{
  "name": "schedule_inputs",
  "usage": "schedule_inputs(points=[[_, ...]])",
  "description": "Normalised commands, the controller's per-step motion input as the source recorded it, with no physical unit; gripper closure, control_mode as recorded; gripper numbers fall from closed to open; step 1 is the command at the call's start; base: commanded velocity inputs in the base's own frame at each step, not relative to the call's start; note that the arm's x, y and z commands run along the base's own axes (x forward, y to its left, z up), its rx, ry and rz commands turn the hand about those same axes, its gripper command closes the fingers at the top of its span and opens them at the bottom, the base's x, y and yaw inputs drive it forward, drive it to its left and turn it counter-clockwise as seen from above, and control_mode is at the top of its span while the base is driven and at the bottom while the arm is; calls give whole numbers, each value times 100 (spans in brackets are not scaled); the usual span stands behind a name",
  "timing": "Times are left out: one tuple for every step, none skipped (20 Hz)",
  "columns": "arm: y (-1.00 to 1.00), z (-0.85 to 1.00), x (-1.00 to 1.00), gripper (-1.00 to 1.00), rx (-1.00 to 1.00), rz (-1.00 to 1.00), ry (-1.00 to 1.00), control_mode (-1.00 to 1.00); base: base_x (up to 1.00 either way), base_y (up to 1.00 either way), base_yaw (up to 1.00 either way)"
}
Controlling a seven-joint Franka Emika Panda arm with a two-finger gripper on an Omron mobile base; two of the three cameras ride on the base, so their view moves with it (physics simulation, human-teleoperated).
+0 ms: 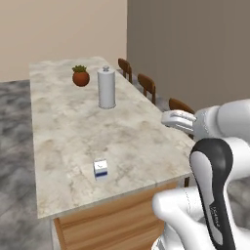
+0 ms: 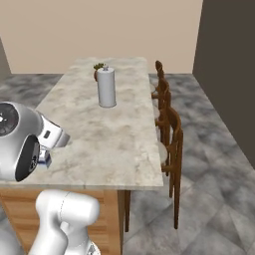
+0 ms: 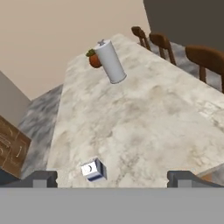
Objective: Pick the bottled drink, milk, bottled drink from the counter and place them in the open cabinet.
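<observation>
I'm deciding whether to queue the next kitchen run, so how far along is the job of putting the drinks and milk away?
Most looks done. The milk stands on the counter near its front edge, untouched. In hand: nothing; the gripper is open and empty, above the counter and looking down on the carton. Left: grasp the milk and shelve it. On the counter stand just the milk, a grey canister and a potted plant.

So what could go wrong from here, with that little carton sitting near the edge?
1. The milk stands near the counter's front edge; a clumsy nudge might push it off.
2. The gripper is open and apart from the milk, which looks turned at an angle in the hand view, so the fingers might close on its corners and slip.
3. The canister stands further back; a wide arm swing could topple it.
</observation>
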Motion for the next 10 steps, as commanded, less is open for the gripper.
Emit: schedule_inputs(points=[[0,0,-37,-100,0,35,-2,-100,0,0,0],[0,-2,-39,-100,0,37,-4,-100,0,0,0],[0,-4,-35,-100,-2,37,-3,-100,0,0,0],[15,-4,-31,-100,-5,39,-1,-100,0,0,0],[29,-8,-26,-100,-10,41,0,-100,0,0,0],[26,-10,-25,-100,-10,41,0,-100,0,0,0],[16,-16,-34,-100,-10,43,0,-100,0,0,0],[27,-21,-26,-100,-13,44,0,-100,0,0,0],[42,-26,-17,-100,-19,45,0,-100,0,0,0],[49,-31,-12,-100,-23,46,0,-100,0,0,0]])
